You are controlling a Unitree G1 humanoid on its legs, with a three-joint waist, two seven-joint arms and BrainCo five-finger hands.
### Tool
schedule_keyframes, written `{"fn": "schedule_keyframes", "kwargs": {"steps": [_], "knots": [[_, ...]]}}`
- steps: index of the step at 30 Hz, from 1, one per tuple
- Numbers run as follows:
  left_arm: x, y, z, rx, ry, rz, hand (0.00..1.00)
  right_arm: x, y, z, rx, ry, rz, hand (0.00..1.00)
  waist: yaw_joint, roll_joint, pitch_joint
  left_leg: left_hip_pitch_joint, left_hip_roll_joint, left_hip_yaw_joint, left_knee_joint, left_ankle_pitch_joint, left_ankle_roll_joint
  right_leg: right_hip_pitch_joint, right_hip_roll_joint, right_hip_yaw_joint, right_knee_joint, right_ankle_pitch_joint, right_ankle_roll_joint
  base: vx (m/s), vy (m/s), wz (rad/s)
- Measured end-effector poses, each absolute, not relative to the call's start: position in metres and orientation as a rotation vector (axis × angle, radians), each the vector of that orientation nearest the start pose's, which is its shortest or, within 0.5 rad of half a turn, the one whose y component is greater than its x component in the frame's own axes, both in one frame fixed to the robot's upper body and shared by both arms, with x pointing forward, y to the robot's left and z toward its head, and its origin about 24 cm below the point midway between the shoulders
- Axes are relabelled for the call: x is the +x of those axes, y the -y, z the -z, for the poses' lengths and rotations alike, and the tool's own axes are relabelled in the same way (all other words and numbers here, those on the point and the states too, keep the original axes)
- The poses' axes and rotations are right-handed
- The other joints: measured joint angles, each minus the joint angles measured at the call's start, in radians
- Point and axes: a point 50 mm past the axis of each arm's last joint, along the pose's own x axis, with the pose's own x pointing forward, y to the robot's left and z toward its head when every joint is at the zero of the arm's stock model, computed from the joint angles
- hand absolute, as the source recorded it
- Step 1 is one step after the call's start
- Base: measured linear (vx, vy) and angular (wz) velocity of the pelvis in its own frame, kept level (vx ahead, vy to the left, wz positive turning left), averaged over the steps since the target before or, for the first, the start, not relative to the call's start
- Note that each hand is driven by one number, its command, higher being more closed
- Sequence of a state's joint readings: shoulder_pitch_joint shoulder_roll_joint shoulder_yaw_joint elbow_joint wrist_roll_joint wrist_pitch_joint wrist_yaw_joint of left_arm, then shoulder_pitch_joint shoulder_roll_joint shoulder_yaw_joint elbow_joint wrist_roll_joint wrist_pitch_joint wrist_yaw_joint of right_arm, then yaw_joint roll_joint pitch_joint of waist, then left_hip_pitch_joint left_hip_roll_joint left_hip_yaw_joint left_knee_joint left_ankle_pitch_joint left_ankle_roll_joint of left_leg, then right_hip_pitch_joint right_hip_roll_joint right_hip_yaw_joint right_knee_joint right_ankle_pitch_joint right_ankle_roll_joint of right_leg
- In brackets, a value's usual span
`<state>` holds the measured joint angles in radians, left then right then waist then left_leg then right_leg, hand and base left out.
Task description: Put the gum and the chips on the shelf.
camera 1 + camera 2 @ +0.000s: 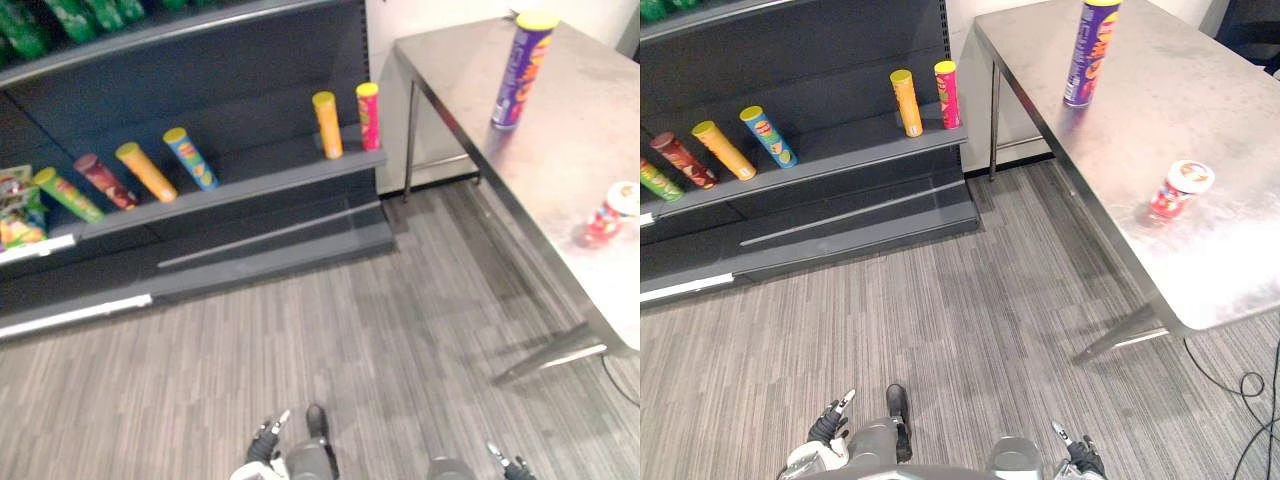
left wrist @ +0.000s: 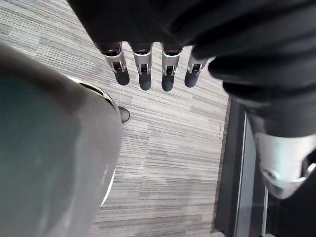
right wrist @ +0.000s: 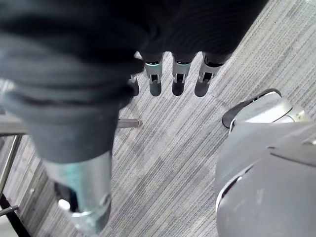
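Above the floor (image 1: 350, 330), left hand (image 2: 144, 66) and right hand (image 3: 177, 74) hang slack.

Open shelf (image 1: 845, 152) room between blue can (image 1: 767, 136) and orange can (image 1: 906, 103).

Both eye views look steeply down from the head, side by side, sharing the shelf (image 1: 230, 192), the table (image 1: 1220, 150) and the floor (image 1: 330, 330). The wrist views look down past the left hand (image 2: 144, 79) and the right hand (image 3: 177, 85), very close, onto floor; the left one perhaps catches the shelf's foot.
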<state>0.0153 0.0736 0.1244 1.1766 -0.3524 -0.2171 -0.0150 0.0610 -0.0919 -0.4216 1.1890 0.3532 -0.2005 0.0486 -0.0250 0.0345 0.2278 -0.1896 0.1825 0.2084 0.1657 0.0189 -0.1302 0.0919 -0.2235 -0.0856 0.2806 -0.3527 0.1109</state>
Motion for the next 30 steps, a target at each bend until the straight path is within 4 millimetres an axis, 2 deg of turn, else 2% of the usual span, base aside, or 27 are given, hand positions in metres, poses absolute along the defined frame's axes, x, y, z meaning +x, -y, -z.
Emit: {"fn": "schedule_keyframes", "kwargs": {"steps": [1,2,4,6,7,8,9,10,11,12,14,15,16,17,18,19,20,21,22,24,27,29,30], "knots": [[0.109,-0.201,0.157,-0.273,-0.928,-0.378,0.0,0.076,0.231,0.16,0.426,-0.928,0.638,0.0,0.0,-0.02,-0.008,-0.005,-0.016,0.006,0.026,-0.014,0.012,0.014,-0.011,0.013,-0.026,0.003,0.001,0.43,0.353,-0.37],[0.109,-0.206,0.157,-0.258,-0.932,-0.384,0.0,0.078,0.223,0.162,0.447,-0.93,0.623,0.0,-0.002,-0.053,-0.032,-0.03,-0.045,0.031,0.076,-0.07,0.032,0.018,-0.041,0.052,-0.058,0.044,-0.006,0.45,0.33,-0.18],[0.11,-0.212,0.156,-0.241,-0.931,-0.381,0.0,0.079,0.215,0.163,0.469,-0.94,0.616,0.0,-0.003,-0.07,-0.04,-0.03,-0.079,0.048,0.113,-0.113,0.065,0.011,-0.072,0.11,-0.053,0.133,0.019,0.48,0.384,-0.07],[0.108,-0.212,0.157,-0.235,-0.947,-0.377,0.0,0.079,0.214,0.164,0.475,-0.947,0.615,0.0,0.003,-0.075,-0.047,0.016,-0.105,0.089,0.113,-0.136,0.101,-0.039,-0.093,0.181,0.058,0.214,0.052,0.38,0.279,-0.25],[0.106,-0.212,0.157,-0.232,-0.956,-0.376,0.0,0.08,0.213,0.164,0.477,-0.945,0.612,0.0,0.003,-0.072,-0.048,0.035,-0.107,0.097,0.111,-0.137,0.105,-0.064,-0.092,0.201,0.119,0.246,0.054,0.44,0.293,-0.46],[0.102,-0.213,0.159,-0.222,-0.972,-0.375,0.0,0.08,0.212,0.164,0.483,-0.947,0.608,0.0,0.004,-0.067,-0.049,0.093,-0.109,0.12,0.091,-0.139,0.113,-0.119,-0.083,0.231,0.251,0.329,0.044,0.39,0.243,-0.51],[0.097,-0.212,0.16,-0.202,-0.99,-0.356,0.0,0.08,0.211,0.164,0.493,-0.94,0.61,0.0,-0.001,-0.049,-0.042,0.164,-0.104,0.141,0.066,-0.151,0.131,-0.165,-0.07,0.226,0.397,0.355,0.051,0.32,0.194,-0.52],[0.096,-0.213,0.16,-0.18,-0.997,-0.341,0.0,0.08,0.212,0.164,0.492,-0.938,0.608,0.0,-0.003,-0.049,-0.041,0.201,-0.104,0.145,0.048,-0.153,0.134,-0.19,-0.064,0.209,0.474,0.342,0.04,0.29,0.12,-0.4],[0.093,-0.213,0.161,-0.153,-1.015,-0.313,0.0,0.079,0.214,0.163,0.483,-0.935,0.601,0.0,-0.002,-0.042,-0.037,0.275,-0.104,0.16,0.002,-0.154,0.135,-0.238,-0.051,0.148,0.598,0.294,0.007,0.22,0.072,-0.27],[0.092,-0.212,0.161,-0.144,-1.02,-0.303,0.0,0.079,0.215,0.162,0.477,-0.929,0.599,0.0,-0.002,-0.038,-0.036,0.306,-0.104,0.167,-0.021,-0.154,0.135,-0.263,-0.048,0.106,0.637,0.263,-0.005,0.34,0.083,-0.26],[0.092,-0.209,0.162,-0.125,-1.031,-0.275,0.0,0.087,0.219,0.159,0.453,-0.9,0.579,0.0,-0.004,-0.027,-0.035,0.378,-0.094,0.197,-0.065,-0.153,0.134,-0.35,-0.046,-0.074,0.641,0.164,-0.043,0.29,0.001,-0.24],[0.092,-0.209,0.162,-0.128,-1.033,-0.276,0.0,0.09,0.22,0.158,0.444,-0.894,0.57,0.0,-0.005,-0.025,-0.033,0.386,-0.088,0.201,-0.064,-0.153,0.134,-0.366,-0.042,-0.119,0.605,0.153,-0.051,0.33,-0.115,-0.34],[0.089,-0.209,0.162,-0.135,-1.035,-0.285,0.0,0.094,0.219,0.157,0.428,-0.884,0.549,0.0,-0.002,-0.027,-0.036,0.405,-0.076,0.231,-0.061,-0.156,0.126,-0.378,-0.02,-0.258,0.371,0.188,-0.055,0.28,-0.139,-0.34],[0.089,-0.211,0.162,-0.142,-1.03,-0.297,0.0,0.095,0.217,0.157,0.423,-0.885,0.538,0.0,-0.002,-0.04,-0.042,0.414,-0.086,0.242,-0.062,-0.159,0.108,-0.369,-0.008,-0.296,0.257,0.267,-0.071,0.29,-0.156,-0.42],[0.089,-0.213,0.162,-0.151,-1.025,-0.308,0.0,0.097,0.216,0.156,0.417,-0.881,0.528,0.0,-0.001,-0.055,-0.039,0.426,-0.1,0.25,-0.065,-0.167,0.089,-0.359,-0.005,-0.34,0.205,0.277,-0.152,0.26,-0.09,-0.63],[0.086,-0.207,0.164,-0.167,-1.041,-0.307,0.0,0.104,0.219,0.154,0.407,-0.864,0.519,0.0,0.004,-0.016,-0.042,0.441,-0.075,0.264,-0.077,-0.185,0.06,-0.335,0.029,-0.36,0.165,0.262,-0.173,0.31,-0.101,-0.78],[0.085,-0.195,0.166,-0.188,-1.054,-0.282,0.0,0.112,0.225,0.15,0.39,-0.831,0.516,0.0,-0.009,0.018,-0.041,0.436,-0.053,0.287,-0.082,-0.192,0.048,-0.332,0.069,-0.378,0.114,0.261,-0.176,0.32,-0.091,-0.85],[0.09,-0.184,0.166,-0.213,-1.047,-0.259,0.0,0.117,0.226,0.148,0.385,-0.82,0.514,0.0,-0.016,0.043,-0.037,0.452,-0.048,0.31,-0.099,-0.187,0.041,-0.331,0.084,-0.404,0.104,0.257,-0.181,0.23,-0.081,-0.51],[0.091,-0.179,0.167,-0.222,-1.046,-0.247,0.0,0.116,0.227,0.149,0.383,-0.826,0.518,0.0,-0.017,0.045,-0.036,0.457,-0.046,0.315,-0.103,-0.182,0.034,-0.33,0.085,-0.418,0.109,0.251,-0.19,0.15,-0.067,-0.33],[0.097,-0.171,0.165,-0.232,-1.03,-0.208,0.0,0.114,0.226,0.15,0.367,-0.843,0.506,0.0,-0.023,0.035,-0.035,0.477,-0.045,0.325,-0.108,-0.16,0.025,-0.306,0.096,-0.418,0.094,0.243,-0.197,0.09,-0.052,-0.17],[0.099,-0.174,0.165,-0.215,-1.023,-0.202,0.0,0.113,0.222,0.151,0.355,-0.854,0.483,0.0,-0.025,0.02,-0.035,0.478,-0.045,0.34,-0.078,-0.158,0.022,-0.277,0.108,-0.416,0.024,0.234,-0.178,-0.02,-0.008,-0.1],[0.099,-0.178,0.164,-0.209,-1.019,-0.211,0.0,0.11,0.22,0.152,0.349,-0.867,0.473,0.0,-0.024,0.005,-0.033,0.473,-0.046,0.369,-0.052,-0.158,0.021,-0.281,0.104,-0.409,0.017,0.232,-0.178,-0.09,0.029,-0.18],[0.1,-0.179,0.164,-0.206,-1.017,-0.213,0.0,0.108,0.221,0.153,0.351,-0.87,0.476,0.0,-0.026,0.0,-0.034,0.47,-0.046,0.391,-0.03,-0.158,0.02,-0.283,0.099,-0.408,0.02,0.224,-0.189,-0.07,0.012,-0.28]]}}
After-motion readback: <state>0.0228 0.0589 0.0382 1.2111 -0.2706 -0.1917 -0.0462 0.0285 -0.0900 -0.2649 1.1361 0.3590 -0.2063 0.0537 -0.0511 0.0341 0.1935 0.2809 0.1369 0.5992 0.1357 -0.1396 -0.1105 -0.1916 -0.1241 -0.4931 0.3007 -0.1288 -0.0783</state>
